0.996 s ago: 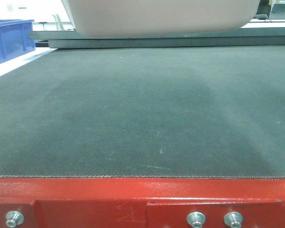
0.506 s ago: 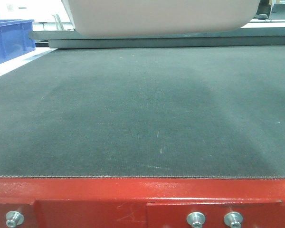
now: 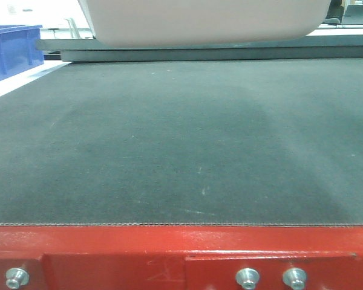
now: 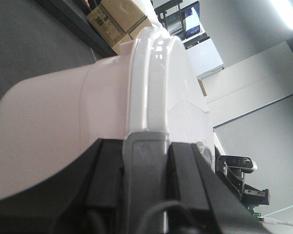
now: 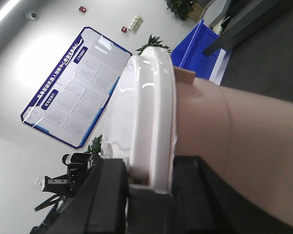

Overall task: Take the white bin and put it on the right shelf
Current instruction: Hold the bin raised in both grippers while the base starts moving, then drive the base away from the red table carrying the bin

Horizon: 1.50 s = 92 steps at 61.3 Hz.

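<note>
Front-facing exterior view: one white bin (image 3: pixel 206 21) fills the top edge, held above the far end of a dark mat (image 3: pixel 169 139) on a red frame (image 3: pixel 109 241) with three bolts (image 3: pixel 248 278); one blue bin (image 3: pixel 12 51) sits far left. Left wrist view: the left gripper (image 4: pixel 145 146) pinches the white bin's rim between two black fingers (image 4: pixel 107 170). Right wrist view: the right gripper (image 5: pixel 149 183) likewise clamps the rim; one wall board (image 5: pixel 73 92) hangs behind.
</note>
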Each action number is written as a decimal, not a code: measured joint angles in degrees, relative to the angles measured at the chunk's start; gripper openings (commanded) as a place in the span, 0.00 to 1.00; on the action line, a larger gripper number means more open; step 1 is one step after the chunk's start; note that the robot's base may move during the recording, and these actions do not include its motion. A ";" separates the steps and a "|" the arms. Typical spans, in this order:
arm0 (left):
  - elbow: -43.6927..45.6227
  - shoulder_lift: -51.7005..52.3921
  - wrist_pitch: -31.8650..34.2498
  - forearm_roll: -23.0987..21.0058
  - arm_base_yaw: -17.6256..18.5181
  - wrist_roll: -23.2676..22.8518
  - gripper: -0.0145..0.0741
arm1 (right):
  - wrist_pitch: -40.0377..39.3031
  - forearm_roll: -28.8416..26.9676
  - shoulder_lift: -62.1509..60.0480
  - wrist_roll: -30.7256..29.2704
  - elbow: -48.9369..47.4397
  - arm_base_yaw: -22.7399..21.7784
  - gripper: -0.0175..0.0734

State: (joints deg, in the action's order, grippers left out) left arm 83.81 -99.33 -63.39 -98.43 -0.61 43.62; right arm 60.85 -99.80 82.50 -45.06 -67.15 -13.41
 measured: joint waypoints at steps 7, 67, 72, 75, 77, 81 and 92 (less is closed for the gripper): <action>0.00 0.00 0.00 0.00 0.00 0.00 0.02 | -0.51 0.00 0.00 0.00 0.00 0.00 0.26; 0.00 0.00 -0.11 0.59 0.98 -0.84 0.02 | -8.61 -0.55 -0.50 0.00 0.00 0.65 0.26; 0.00 0.00 -0.11 0.59 0.98 -0.84 0.02 | -8.75 -0.58 -0.49 0.00 0.00 0.65 0.26; 0.00 0.00 -0.11 0.59 1.05 -0.89 0.02 | -8.79 -0.58 -0.49 0.00 0.00 0.65 0.26; 0.00 0.00 -0.11 0.59 1.05 -0.89 0.02 | -8.89 -0.58 -0.49 0.00 0.00 0.65 0.26; 0.00 0.00 -0.11 0.59 1.13 -0.97 0.02 | -9.02 -0.67 -0.49 0.00 0.00 0.65 0.26; 0.00 0.00 -0.11 0.72 1.13 -1.03 0.02 | -9.02 -0.67 -0.49 0.00 0.00 0.65 0.26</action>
State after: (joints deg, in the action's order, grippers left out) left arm 83.81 -99.33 -63.50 -97.72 0.52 42.59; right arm 51.83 -100.47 82.01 -45.06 -67.15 -12.76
